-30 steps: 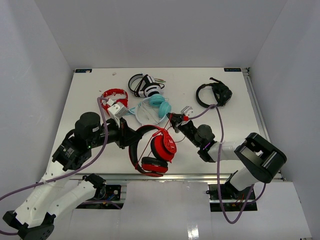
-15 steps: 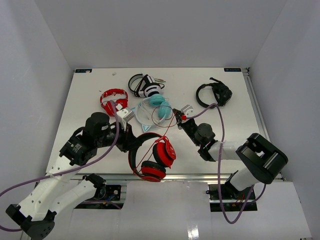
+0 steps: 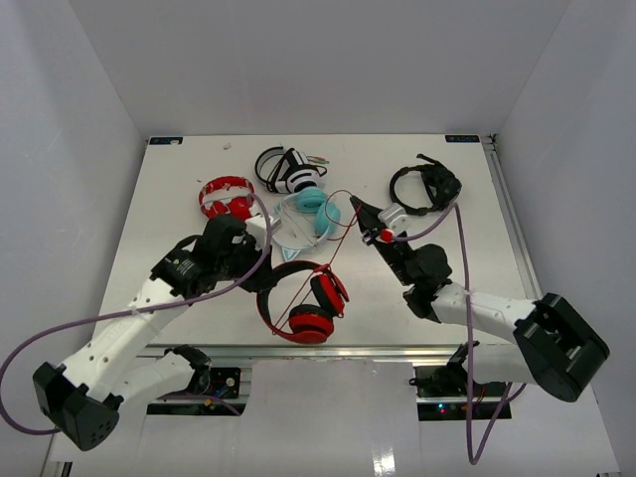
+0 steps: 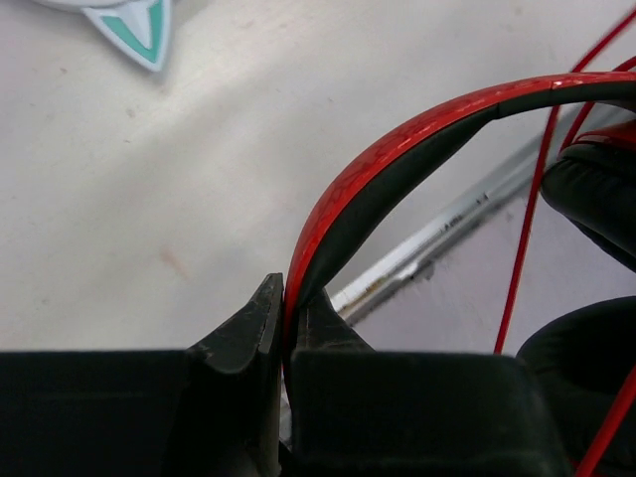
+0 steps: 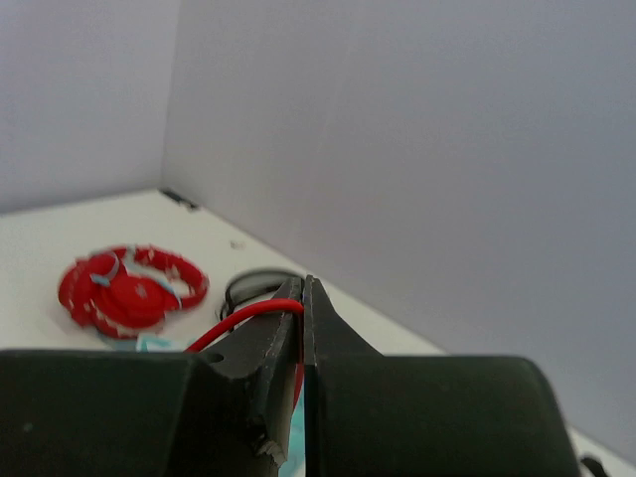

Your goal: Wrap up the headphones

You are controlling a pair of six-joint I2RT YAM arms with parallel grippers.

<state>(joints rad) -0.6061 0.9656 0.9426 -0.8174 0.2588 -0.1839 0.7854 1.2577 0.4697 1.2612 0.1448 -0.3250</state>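
The headphones (image 3: 300, 300), with a black-and-red headband and red-and-black ear cups, hang in the air near the table's front edge. My left gripper (image 3: 264, 282) is shut on the headband (image 4: 397, 149) at its left side, and the left wrist view shows the jaws (image 4: 288, 290) pinching it. The thin red cable (image 3: 331, 237) runs up from the ear cups to my right gripper (image 3: 355, 204), which is raised over the table's middle and shut on it. In the right wrist view the cable (image 5: 238, 318) loops out of the closed jaws (image 5: 303, 283).
A small all-red pair (image 3: 224, 196) lies at the back left and also shows in the right wrist view (image 5: 129, 288). A black-and-white pair (image 3: 288, 169) and a teal-and-white pair (image 3: 310, 211) lie at back centre. A black headset (image 3: 425, 187) is at the back right. A metal rail (image 3: 378, 350) edges the front.
My right gripper has risen and moved back and right, drawing the red cable up. My left gripper has come down, still on the headband, and the headphones turned with it.
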